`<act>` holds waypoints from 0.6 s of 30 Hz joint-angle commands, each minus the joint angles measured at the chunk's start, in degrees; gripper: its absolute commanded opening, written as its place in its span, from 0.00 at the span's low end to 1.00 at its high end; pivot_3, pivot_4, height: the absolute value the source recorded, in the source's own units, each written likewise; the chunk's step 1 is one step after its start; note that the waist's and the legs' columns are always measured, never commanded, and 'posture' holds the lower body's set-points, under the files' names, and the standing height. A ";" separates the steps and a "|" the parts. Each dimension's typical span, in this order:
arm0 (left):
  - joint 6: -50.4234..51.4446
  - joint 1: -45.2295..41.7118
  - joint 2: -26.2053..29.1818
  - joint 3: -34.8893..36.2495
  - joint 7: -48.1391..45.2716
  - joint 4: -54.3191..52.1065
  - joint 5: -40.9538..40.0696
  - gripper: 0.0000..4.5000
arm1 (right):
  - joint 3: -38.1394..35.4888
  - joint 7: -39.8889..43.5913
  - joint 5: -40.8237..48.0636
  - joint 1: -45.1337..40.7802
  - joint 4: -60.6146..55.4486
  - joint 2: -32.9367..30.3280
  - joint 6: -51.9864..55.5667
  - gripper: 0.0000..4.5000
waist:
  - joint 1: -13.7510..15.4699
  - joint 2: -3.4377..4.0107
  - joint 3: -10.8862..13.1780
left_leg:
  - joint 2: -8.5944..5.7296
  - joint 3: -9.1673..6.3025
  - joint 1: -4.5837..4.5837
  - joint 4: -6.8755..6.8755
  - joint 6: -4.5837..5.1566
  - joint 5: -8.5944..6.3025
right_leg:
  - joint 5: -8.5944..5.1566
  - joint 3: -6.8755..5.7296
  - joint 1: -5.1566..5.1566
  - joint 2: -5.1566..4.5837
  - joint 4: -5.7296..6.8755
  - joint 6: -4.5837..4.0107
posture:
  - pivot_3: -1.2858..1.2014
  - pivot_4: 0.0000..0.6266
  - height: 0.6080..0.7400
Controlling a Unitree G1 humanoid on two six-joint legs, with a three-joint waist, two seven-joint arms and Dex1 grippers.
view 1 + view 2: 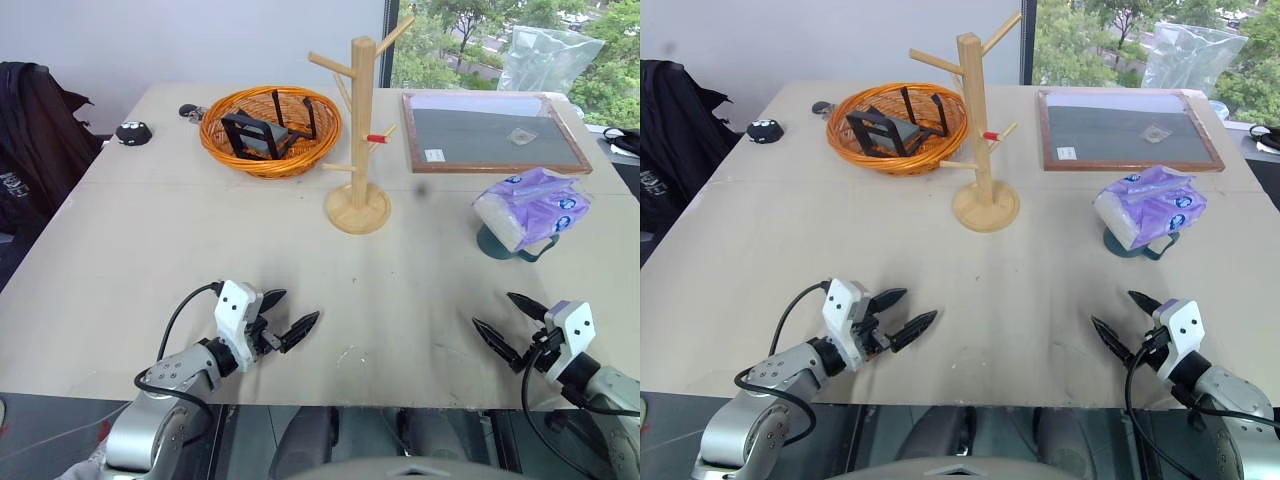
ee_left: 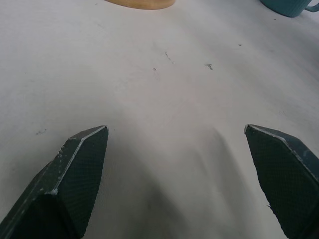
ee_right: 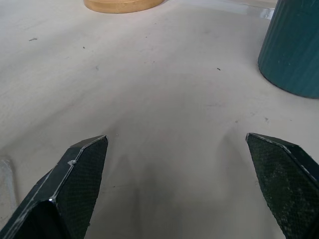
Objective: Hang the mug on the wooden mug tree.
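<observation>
Hovering low over the near edge of the table (image 1: pixel 120 260), left gripper (image 1: pixel 288 318) and right gripper (image 1: pixel 506 325) both spread wide, holding nothing. Standing ahead of the right gripper and a little to its right, well apart, the mug (image 1: pixel 497 243), mostly hidden under a purple-white tissue pack (image 1: pixel 533 206). Farther off, between both grippers, the wooden mug tree (image 1: pixel 358 140), pegs bare; beyond the left gripper, an orange wicker basket (image 1: pixel 270 128).

No lettering is reading clearly anywhere. The tissue pack (image 1: pixel 533 205) is carrying blue round marks with print too small to make out. A small white label (image 1: pixel 434 155) is sitting on the framed board (image 1: pixel 493 133), its text illegible. White marks are showing on the black bag (image 1: pixel 14 182), also unreadable.
</observation>
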 commanded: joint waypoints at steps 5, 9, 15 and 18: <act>-4.77 0.19 0.13 0.21 -3.03 -0.22 0.15 1.00 | -3.77 0.93 0.81 -1.24 -0.35 -1.93 -1.43 1.00 | 0.00 0.00 0.00 | 0.00 0.01 0.00 0.00 0.00 0.00 | 0.00 0.01 0.00 0.00 0.00 0.00 | 0.52 0.24 1.00; -5.14 0.25 -0.35 -0.25 -3.14 0.07 0.15 1.00 | -4.65 1.56 1.01 -1.09 -0.57 -2.53 -1.33 1.00 | 0.02 0.01 0.00 | 0.00 -0.01 0.00 -0.01 0.00 0.00 | 0.00 -0.02 0.00 0.01 0.00 -0.01 | 0.52 0.24 1.00; -5.90 0.21 -0.80 -0.70 -2.87 0.61 0.73 1.00 | -5.34 1.81 1.08 -1.04 -0.79 -2.96 -1.10 1.00 | 0.01 0.00 0.00 | 0.00 0.01 0.00 0.00 0.00 0.00 | 0.00 0.00 0.00 0.01 0.00 0.00 | 0.52 0.24 1.00; -6.16 0.02 -0.76 -0.86 -3.19 0.86 0.77 1.00 | -5.72 1.80 0.94 -0.69 -0.98 -3.01 -1.22 1.00 | 0.01 0.00 0.00 | 0.00 0.00 0.00 0.00 0.00 0.00 | 0.00 0.00 0.00 0.01 0.00 0.00 | 0.52 0.24 1.00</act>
